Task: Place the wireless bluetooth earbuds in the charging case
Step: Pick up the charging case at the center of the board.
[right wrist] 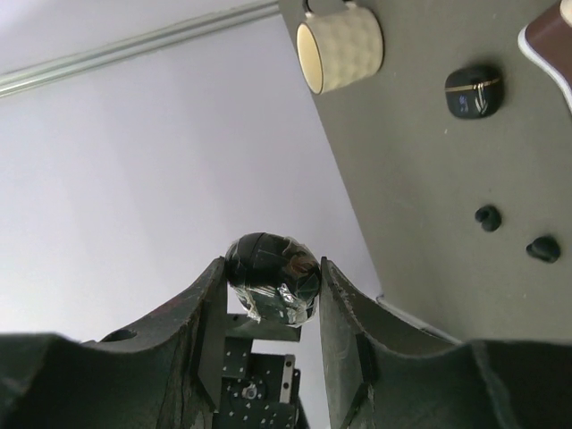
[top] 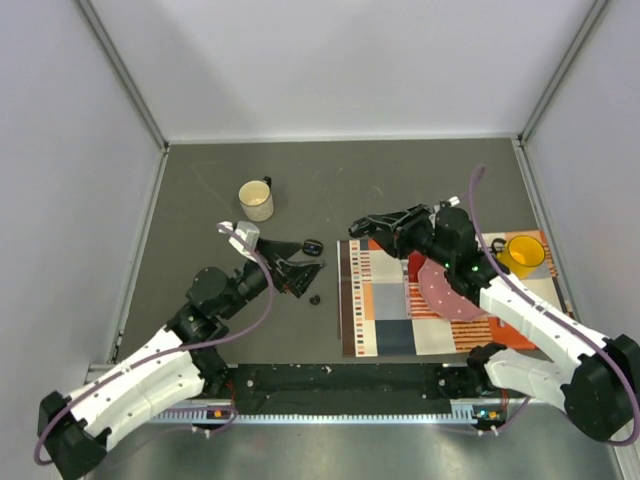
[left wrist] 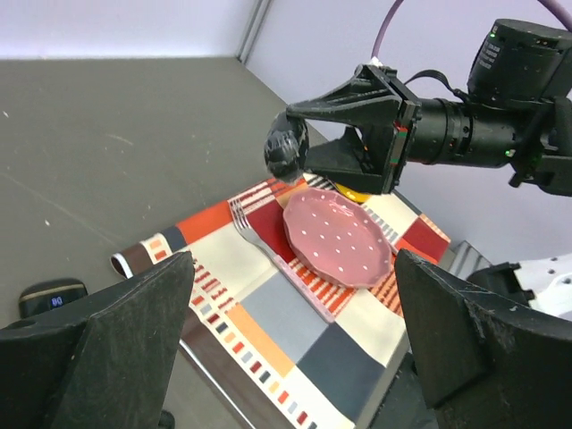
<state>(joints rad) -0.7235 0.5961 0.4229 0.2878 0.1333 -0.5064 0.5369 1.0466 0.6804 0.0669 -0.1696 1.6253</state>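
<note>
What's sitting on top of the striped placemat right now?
A pink dotted plate with a fork beside it, and a yellow cup at the mat's far right corner. The right arm covers part of the placemat from above, so anything beneath it is hidden.

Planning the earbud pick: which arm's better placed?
Left. Its gripper is open and empty, close to an earbud. The right gripper is busy, shut on a shiny black object.
</note>
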